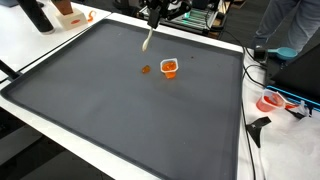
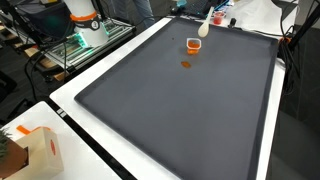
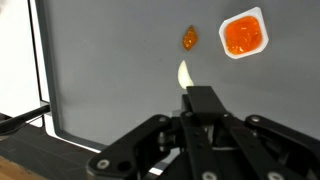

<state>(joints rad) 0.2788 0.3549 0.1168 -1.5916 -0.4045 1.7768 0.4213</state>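
Wrist view: spoon [image 3: 183, 74] in hand [image 3: 199, 98]

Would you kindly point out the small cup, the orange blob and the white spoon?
small cup [image 3: 265, 30], wrist view, its white right rim.
orange blob [image 3: 190, 39], wrist view, its middle.
white spoon [image 3: 184, 74], wrist view, its visible end.

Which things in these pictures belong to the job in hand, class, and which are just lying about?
In the job: pincer, shut on a white spoon; small cup of orange stuff; orange blob on the dark mat.
Lying about: cardboard box; red-and-white item beside the mat.
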